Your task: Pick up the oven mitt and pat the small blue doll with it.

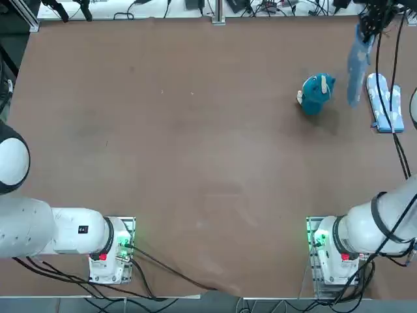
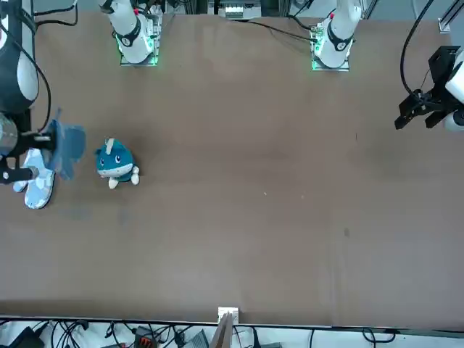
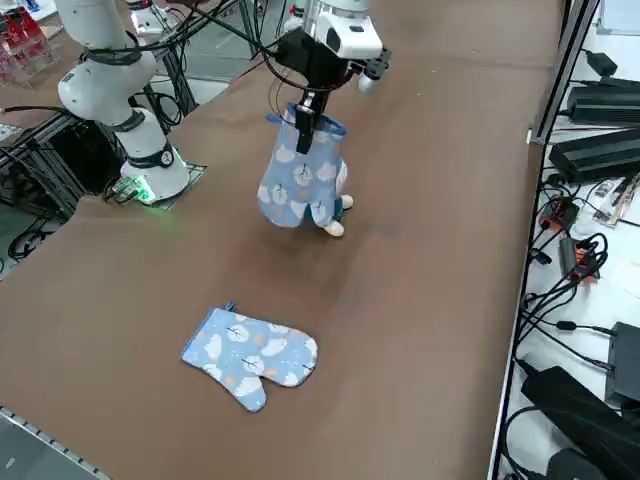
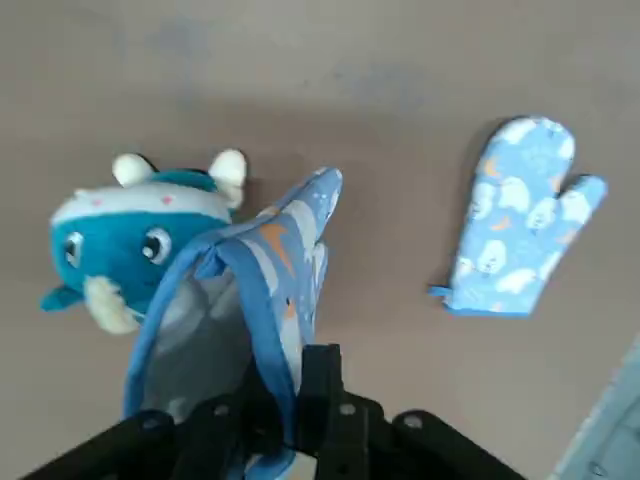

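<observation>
Counter (image 1: pixel 195 163): brown, bare apart from the items at the upper right of the top view.

Right arm reaches to the upper right corner of the top view; its tool (image 3: pixel 303 128) is clamped on the cuff edge of the mitt (image 3: pixel 300 182), which hangs below it, clear of the counter, thumb end down. Wrist view shows the cuff binding pinched between the fingers.

Second mitt (image 1: pixel 384 101) lies flat at the right edge of the top view, apart from the held one.

Doll (image 1: pixel 316 92) sits upright at upper right of the top view, just left of the hanging mitt; in the side view the mitt covers most of it.

Handling, judged: mitt is soft, limp, light; it swings and folds, so a cuff hold suits patting. Doll is plush and light and may tip or slide under a firm pat.
</observation>
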You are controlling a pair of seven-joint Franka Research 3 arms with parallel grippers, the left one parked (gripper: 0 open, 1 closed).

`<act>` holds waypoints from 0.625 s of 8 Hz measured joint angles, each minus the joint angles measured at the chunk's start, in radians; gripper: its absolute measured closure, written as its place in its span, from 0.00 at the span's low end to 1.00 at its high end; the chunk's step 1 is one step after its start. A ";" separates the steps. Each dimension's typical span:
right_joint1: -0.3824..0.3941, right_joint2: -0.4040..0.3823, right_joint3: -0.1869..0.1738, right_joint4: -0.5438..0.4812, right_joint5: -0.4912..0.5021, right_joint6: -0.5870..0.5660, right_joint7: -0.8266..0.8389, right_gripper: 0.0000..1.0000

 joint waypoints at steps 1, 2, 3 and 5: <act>0.004 0.007 0.000 0.000 0.018 0.025 0.022 0.96; 0.015 0.014 0.000 0.000 0.025 0.059 0.051 0.96; 0.024 0.020 0.000 0.000 0.026 0.106 0.077 0.96; 0.027 0.023 -0.001 0.002 0.027 0.182 0.110 0.96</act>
